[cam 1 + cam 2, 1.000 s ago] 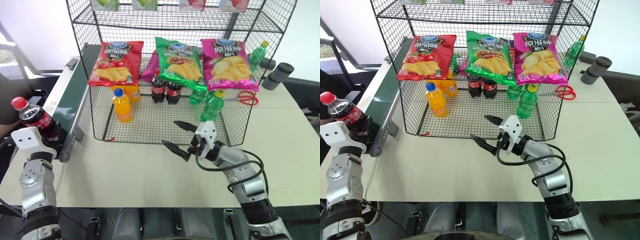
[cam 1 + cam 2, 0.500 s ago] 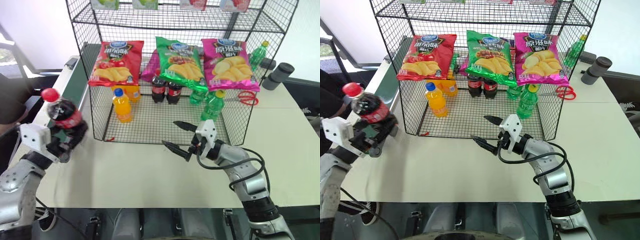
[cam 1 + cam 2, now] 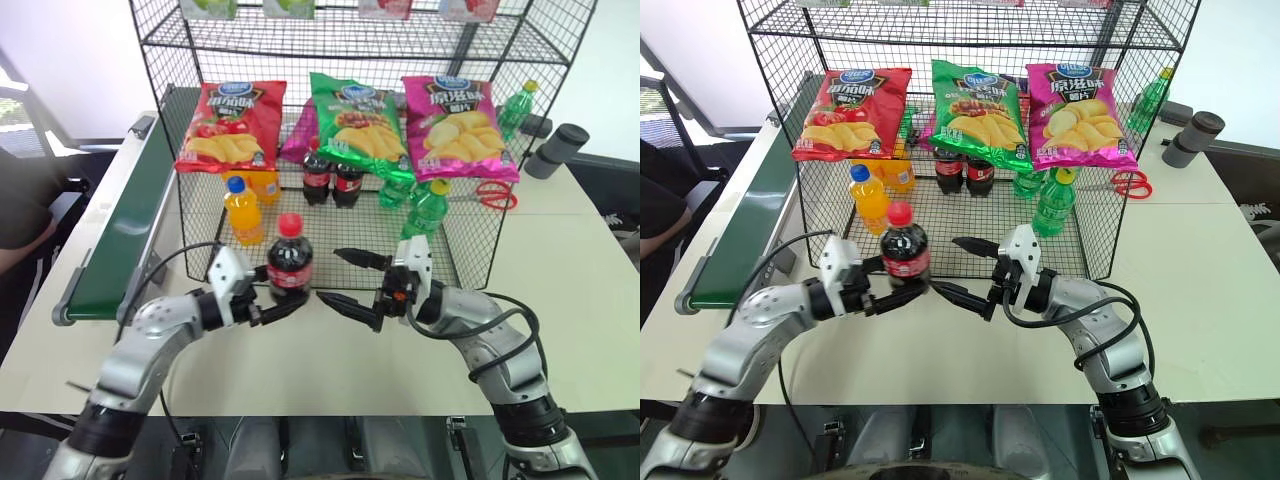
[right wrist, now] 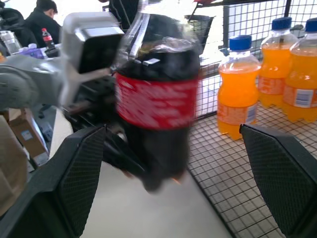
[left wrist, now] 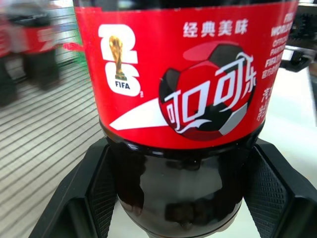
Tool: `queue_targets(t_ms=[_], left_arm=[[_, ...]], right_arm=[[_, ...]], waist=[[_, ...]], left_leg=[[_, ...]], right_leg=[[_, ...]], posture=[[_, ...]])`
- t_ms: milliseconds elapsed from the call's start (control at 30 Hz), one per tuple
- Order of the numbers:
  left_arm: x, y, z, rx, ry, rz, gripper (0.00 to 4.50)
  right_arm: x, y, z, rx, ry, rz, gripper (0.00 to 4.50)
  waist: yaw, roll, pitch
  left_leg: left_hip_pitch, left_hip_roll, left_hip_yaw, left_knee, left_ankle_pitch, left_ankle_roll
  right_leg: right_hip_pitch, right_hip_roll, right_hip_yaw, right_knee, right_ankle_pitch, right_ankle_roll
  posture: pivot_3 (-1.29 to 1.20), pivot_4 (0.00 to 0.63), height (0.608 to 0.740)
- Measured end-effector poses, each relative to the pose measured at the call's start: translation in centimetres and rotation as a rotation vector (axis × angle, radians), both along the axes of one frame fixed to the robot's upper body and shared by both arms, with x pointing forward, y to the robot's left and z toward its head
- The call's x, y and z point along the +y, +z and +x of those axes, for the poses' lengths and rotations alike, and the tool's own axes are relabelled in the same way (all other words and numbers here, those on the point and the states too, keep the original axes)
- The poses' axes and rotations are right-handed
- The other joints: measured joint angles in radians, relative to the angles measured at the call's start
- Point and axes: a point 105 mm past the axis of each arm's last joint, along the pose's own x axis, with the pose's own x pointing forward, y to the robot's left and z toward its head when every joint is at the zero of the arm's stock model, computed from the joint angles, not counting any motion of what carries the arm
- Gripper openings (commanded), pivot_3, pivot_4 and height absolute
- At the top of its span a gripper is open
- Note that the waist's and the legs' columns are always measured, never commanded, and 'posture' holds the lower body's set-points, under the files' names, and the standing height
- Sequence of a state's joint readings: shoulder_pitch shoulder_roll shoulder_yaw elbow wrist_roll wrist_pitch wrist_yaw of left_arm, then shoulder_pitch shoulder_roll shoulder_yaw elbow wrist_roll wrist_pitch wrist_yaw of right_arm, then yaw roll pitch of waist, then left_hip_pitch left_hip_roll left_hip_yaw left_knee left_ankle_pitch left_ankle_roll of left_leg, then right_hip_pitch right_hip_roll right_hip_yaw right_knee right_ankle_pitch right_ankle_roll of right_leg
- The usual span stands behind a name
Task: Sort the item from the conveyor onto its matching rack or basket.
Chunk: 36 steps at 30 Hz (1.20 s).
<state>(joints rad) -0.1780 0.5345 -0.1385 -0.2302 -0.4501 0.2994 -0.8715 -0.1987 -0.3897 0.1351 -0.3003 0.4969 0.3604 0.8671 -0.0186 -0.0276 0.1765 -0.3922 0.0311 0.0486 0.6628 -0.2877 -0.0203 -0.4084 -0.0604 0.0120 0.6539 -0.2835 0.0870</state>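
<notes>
The cola bottle (image 3: 290, 262), red-capped and red-labelled, stands upright just above the table in front of the black wire rack's basket (image 3: 196, 262). My left gripper (image 3: 281, 299) is shut on its lower body; its fingers (image 5: 91, 191) flank the dark liquid. Close on the bottle's other side, my right gripper (image 3: 329, 276) is open and points at it. In the right wrist view the bottle (image 4: 156, 99) hangs between the spread fingers (image 4: 74, 168) without touching them. The green conveyor (image 3: 120, 230) lies at the left with nothing on it.
The basket holds orange soda bottles (image 3: 244, 212), two cola bottles (image 3: 331, 180) and green bottles (image 3: 426, 208). Chip bags (image 3: 232, 125) hang on the tier above. Red scissors (image 3: 486, 195) and a grey cylinder (image 3: 556, 150) lie at the right. A person (image 3: 20, 210) sits at far left.
My left arm swung the cola bottle from beside the conveyor rightward to the table's middle, up to the right gripper. The right gripper stayed open and lifted slightly.
</notes>
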Motion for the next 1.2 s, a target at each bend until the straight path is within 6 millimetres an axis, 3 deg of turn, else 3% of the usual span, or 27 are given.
queue_targets(t_ms=[133, 367, 467, 533, 600, 667, 733, 967, 1200], left_arm=[[-2.6, 0.3, 0.7, -0.064, -0.127, 0.035, 2.98], [-3.9, 0.2, 0.9, -0.099, -0.198, 0.044, 2.98], [-4.0, 0.1, 0.9, -0.100, -0.195, 0.040, 2.98], [-4.0, 0.0, 1.0, -0.095, -0.192, 0.036, 2.98], [-4.0, 0.0, 1.0, -0.089, -0.191, 0.035, 2.98], [-4.0, 0.0, 1.0, -0.081, -0.190, 0.032, 4.04], [-3.7, 0.3, 1.2, -0.078, -0.176, 0.014, 4.46], [-2.8, 0.3, 1.4, -0.089, -0.108, 0.029, 4.46], [2.6, -2.5, 0.7, -0.020, 0.112, 0.098, 4.46]], right_arm=[[0.2, 0.5, 0.4, -0.013, -0.024, 0.015, 4.50], [0.0, 0.5, 0.7, -0.019, -0.049, 0.003, 4.50], [0.0, 0.4, 0.7, -0.016, -0.048, 0.003, 3.71], [0.0, 0.3, 0.6, -0.012, -0.047, 0.003, 2.94], [0.0, 0.3, 0.6, -0.012, -0.044, 0.004, 2.94], [0.0, 0.3, 0.6, -0.011, -0.041, 0.004, 2.94], [-0.1, 0.0, 0.7, -0.004, -0.050, -0.008, 2.94], [-0.6, -0.8, 2.2, -0.021, -0.126, -0.043, 2.94], [-1.9, -2.4, 6.6, -0.103, -0.386, -0.124, 2.94]], waist=[[0.007, 0.000, 0.000], [0.005, 0.000, 0.000], [0.006, 0.000, 0.000], [0.006, 0.000, 0.000], [0.006, 0.000, 0.000], [0.006, 0.000, 0.000], [0.006, 0.000, 0.000], [0.003, 0.000, 0.000], [0.001, 0.000, 0.000]], left_leg=[[0.000, 0.000, 0.000, 0.002, 0.000, 0.000], [0.000, 0.001, 0.000, 0.002, 0.000, 0.001], [0.000, 0.001, -0.001, 0.002, 0.000, 0.001], [0.000, 0.001, -0.001, 0.002, 0.000, 0.001], [0.000, 0.001, -0.001, 0.002, 0.000, 0.001], [0.000, 0.001, -0.001, 0.002, 0.000, 0.001], [0.000, 0.001, -0.001, 0.002, 0.000, 0.001], [0.000, 0.002, -0.001, 0.003, 0.000, 0.001], [0.000, 0.003, 0.000, 0.002, 0.000, 0.001]], right_leg=[[0.001, 0.003, 0.000, 0.001, 0.000, 0.000], [0.000, 0.007, 0.000, 0.001, 0.000, 0.001], [0.000, 0.008, 0.000, 0.001, 0.000, 0.001], [0.000, 0.008, 0.001, 0.001, 0.000, 0.001], [0.000, 0.008, 0.001, 0.001, 0.000, 0.001], [0.000, 0.008, 0.001, 0.001, 0.000, 0.001], [0.000, 0.008, 0.001, 0.001, 0.000, 0.001], [0.000, 0.009, 0.001, 0.001, 0.000, 0.001], [0.000, 0.009, 0.002, 0.002, 0.000, 0.001]], posture=[[0.00, 0.150, 0.740], [0.00, 0.150, 0.740], [0.00, 0.150, 0.740], [0.00, 0.150, 0.740], [0.00, 0.150, 0.740], [0.00, 0.150, 0.740], [0.00, 0.150, 0.740], [0.00, 0.150, 0.740], [0.00, 0.150, 0.740]])
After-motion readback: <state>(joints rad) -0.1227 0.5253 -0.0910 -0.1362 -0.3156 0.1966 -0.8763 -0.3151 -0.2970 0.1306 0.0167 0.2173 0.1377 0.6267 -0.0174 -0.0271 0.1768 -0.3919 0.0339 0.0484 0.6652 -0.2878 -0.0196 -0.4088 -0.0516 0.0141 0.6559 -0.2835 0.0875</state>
